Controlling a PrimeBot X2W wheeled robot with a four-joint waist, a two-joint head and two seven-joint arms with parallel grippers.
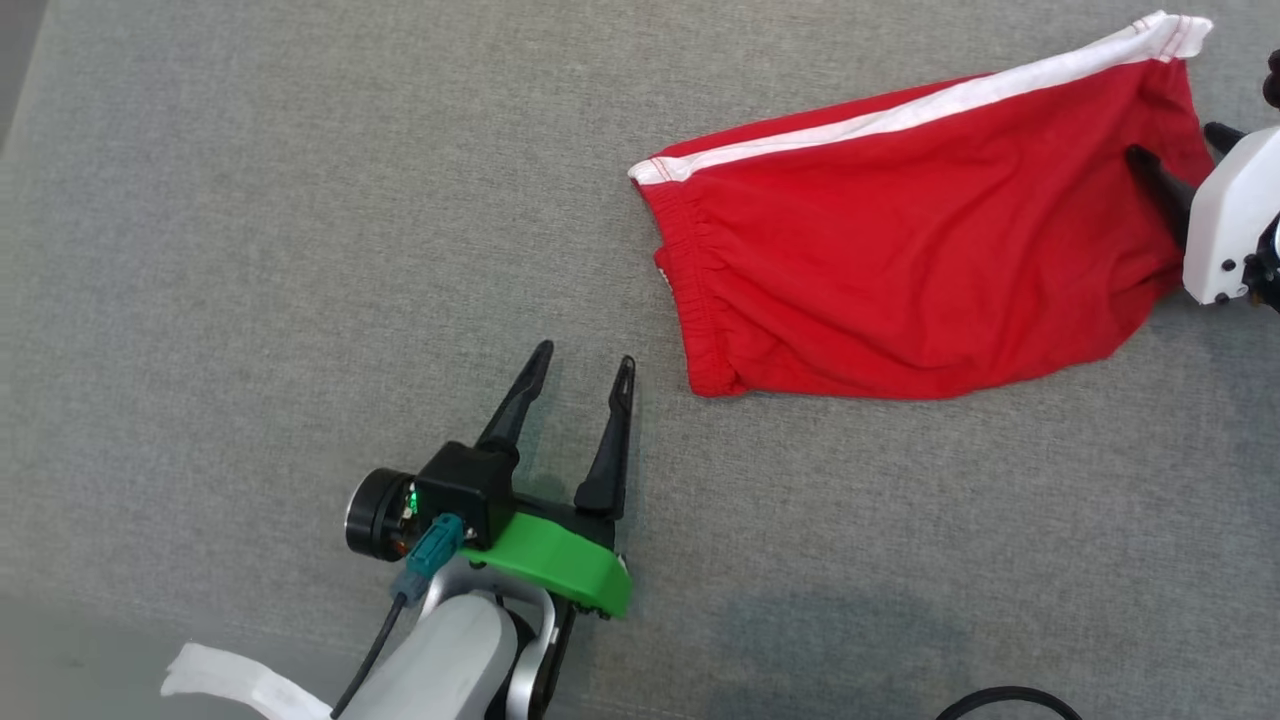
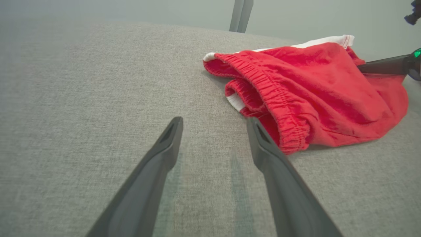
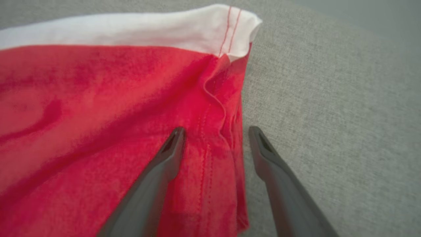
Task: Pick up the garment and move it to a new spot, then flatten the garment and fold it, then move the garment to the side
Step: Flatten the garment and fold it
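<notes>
Left hand [image 1: 580,365] open; right hand [image 1: 1175,142], partly cut off, open astride garment [image 1: 900,250] edge.

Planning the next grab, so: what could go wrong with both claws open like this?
The right claw straddles the garment's wrinkled side edge; closing may catch just one layer, lifting it bunched. The left claw stands apart from the gathered band; pulling from one end could drag the cloth crooked.

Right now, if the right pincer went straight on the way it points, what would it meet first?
The red garment: its edge sits within the open right pincer, though height above it is unclear.
</notes>
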